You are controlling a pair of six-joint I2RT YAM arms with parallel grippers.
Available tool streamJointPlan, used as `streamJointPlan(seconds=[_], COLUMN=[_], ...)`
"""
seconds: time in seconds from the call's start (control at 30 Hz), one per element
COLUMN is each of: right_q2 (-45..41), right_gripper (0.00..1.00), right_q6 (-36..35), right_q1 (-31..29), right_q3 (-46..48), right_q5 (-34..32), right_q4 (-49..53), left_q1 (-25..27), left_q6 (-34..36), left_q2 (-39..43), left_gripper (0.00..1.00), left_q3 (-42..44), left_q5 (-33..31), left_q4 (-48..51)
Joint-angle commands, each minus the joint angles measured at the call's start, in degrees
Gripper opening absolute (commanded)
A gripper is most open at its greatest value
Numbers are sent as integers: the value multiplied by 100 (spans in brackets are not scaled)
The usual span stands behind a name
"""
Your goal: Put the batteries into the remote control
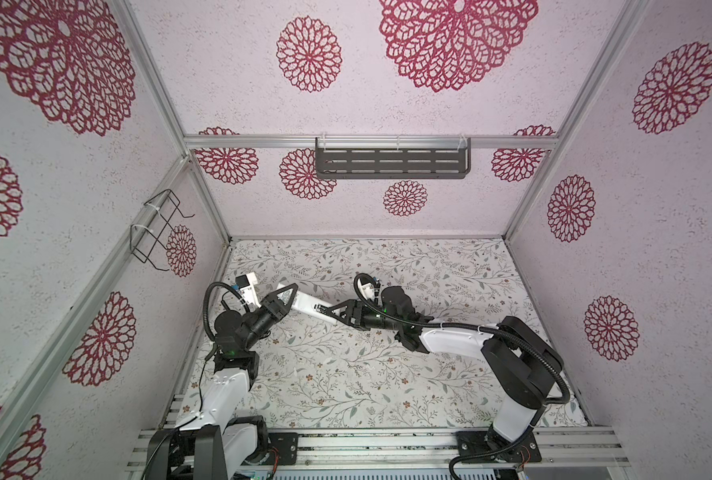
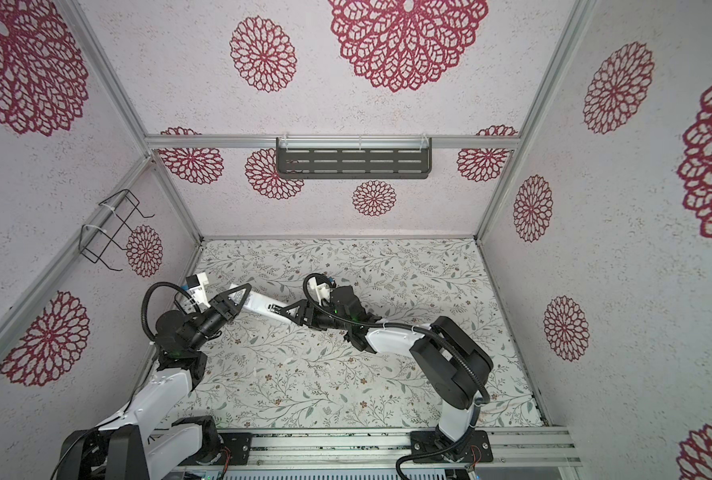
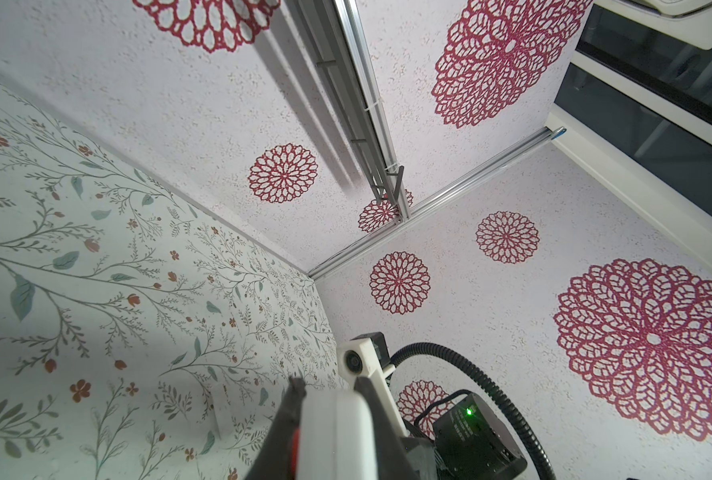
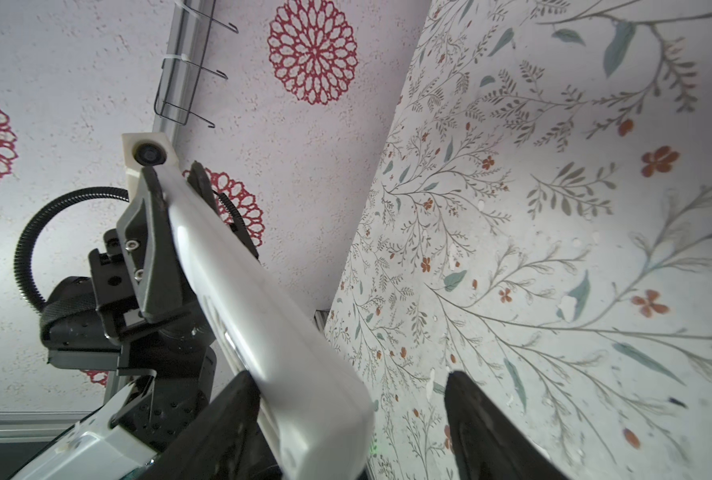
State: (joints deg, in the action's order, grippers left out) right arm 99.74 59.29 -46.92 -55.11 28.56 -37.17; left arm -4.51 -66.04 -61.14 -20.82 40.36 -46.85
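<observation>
- While my left gripper (image 1: 287, 293) is clamped across one end of the remote control (image 1: 304, 304), the long white body juts out from it over the floral table (image 1: 429, 374), apparently lifted clear of the surface.
- In both top views the remote's long axis runs on a diagonal: from the left gripper at its far, left end to my right gripper (image 1: 326, 309) at its nearer, right end.
- The right wrist view shows the right gripper's two dark fingers (image 4: 483, 424) standing apart. The remote's free end lies between them, close against one finger, with a clear gap to the other, so nothing is pinched there.
- That same view shows the left gripper pinching the remote's broad faces at the far end.
- The left wrist view gives only a white end of the remote between dark fingers, with a speck of red.
- I cannot pick out the batteries in any view. A small dark-and-silver detail on the remote, just ahead of the right fingertips in a top view, is too small to identify.
- My judgement: the right arm is nearer the free end and meets the remote end-on, so the next move depends on holding that diagonal line.
</observation>
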Motion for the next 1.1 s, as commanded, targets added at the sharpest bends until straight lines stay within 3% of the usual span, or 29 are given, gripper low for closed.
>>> streamJointPlan(seconds=[0.0,0.27,0.4,0.57,0.8,0.93,1.07], right_q2=[-553,-1447,-1414,-751,406,1012,1412], right_gripper=[76,86,86,83,79,76,73], right_q6=[-639,-1478,-2332,-3216,-3796,-4030,-4156], right_q1=[240,631,805,816,816,816,816], right_q3=[106,293,-166,-1140,-2162,-2664,-2994], right_q5=[-80,-192,-913,-2019,-2732,-3021,-3081], right_q4=[703,1792,3430,5180,6089,6416,6502], left_q1=[-82,-192,-302,-353,-480,-489,-482], left_q6=[-76,64,271,883,2021,2305,2226], left_q2=[15,-64,-7,162,460,518,552], left_gripper=[0,0,0,0,0,0,0], left_q3=[-267,-440,-690,-1118,-1696,-1838,-1764], left_q5=[113,268,504,925,1301,1501,1552], left_q4=[-330,-64,531,1870,4038,4568,4467])
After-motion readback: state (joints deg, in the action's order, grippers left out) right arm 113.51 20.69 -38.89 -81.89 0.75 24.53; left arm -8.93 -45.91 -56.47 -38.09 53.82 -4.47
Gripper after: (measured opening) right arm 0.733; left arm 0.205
